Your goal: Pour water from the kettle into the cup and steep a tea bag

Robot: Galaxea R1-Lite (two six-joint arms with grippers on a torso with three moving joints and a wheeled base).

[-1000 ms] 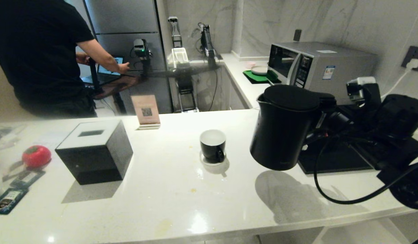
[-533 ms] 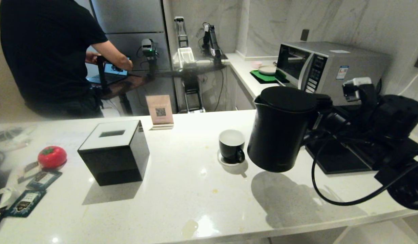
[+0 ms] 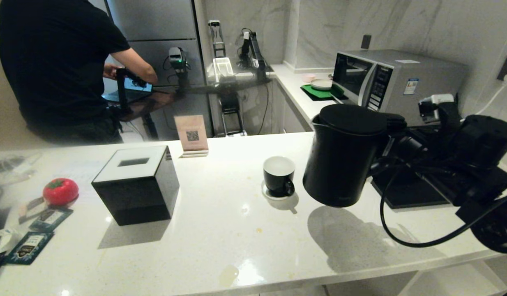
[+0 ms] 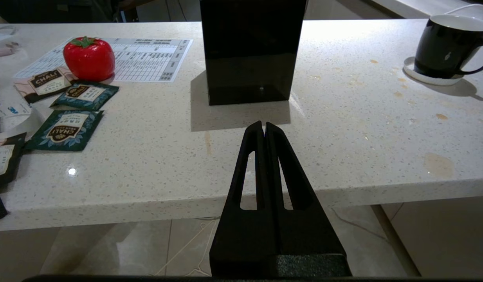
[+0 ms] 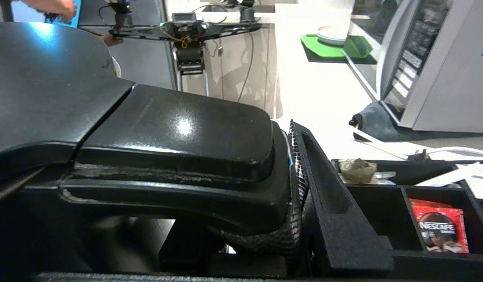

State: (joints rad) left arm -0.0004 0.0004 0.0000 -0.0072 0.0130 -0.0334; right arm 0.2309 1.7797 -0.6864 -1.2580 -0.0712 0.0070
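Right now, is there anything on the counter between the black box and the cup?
Nothing stands there. In the head view the counter between the black box and the cup holds only faint stains; the left wrist view shows the same.

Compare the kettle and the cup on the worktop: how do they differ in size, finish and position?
The kettle is far bigger than the cup. The kettle is matte black all over, while the cup is glossy black with a white inside. The kettle is held clear of the worktop by the right gripper on its handle; the cup stands on a small white coaster. Both are black, upright and have handles.
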